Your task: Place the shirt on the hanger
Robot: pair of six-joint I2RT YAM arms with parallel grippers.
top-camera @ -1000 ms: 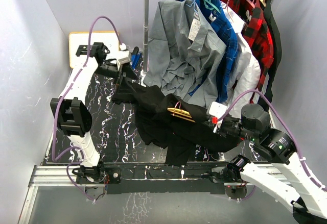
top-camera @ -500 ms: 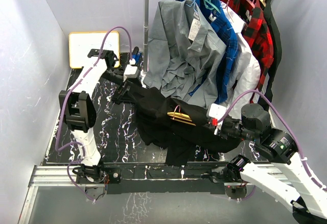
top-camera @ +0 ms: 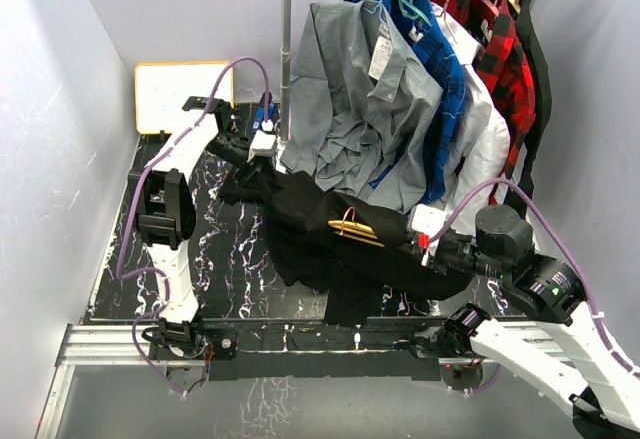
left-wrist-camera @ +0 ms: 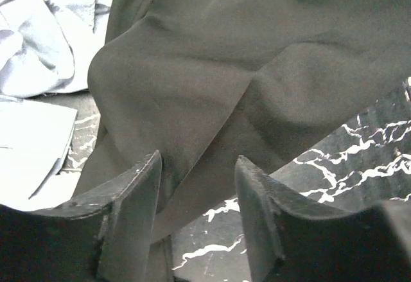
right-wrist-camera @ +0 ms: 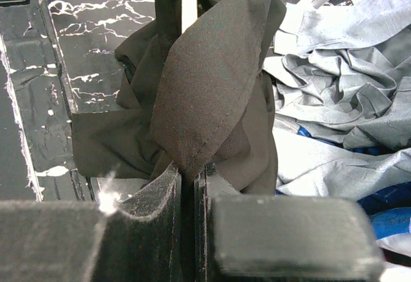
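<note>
Black shirt (top-camera: 300, 209) lies bunched at the bench (top-camera: 225, 259) centre, the yellow hanger (top-camera: 352, 225) lying on its folds. Right tool (right-wrist-camera: 188, 169), at 4 o'clock, is clenched on a fabric fold to anchor the garment. Left tool (left-wrist-camera: 196, 179), at 11 o'clock, straddles the far edge, jaws apart, presumably to pinch it.

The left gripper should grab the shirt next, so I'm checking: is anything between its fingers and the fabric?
Nothing visible. The left gripper is open right at the shirt, only table beside the fabric. The right gripper is shut on the shirt.
</note>
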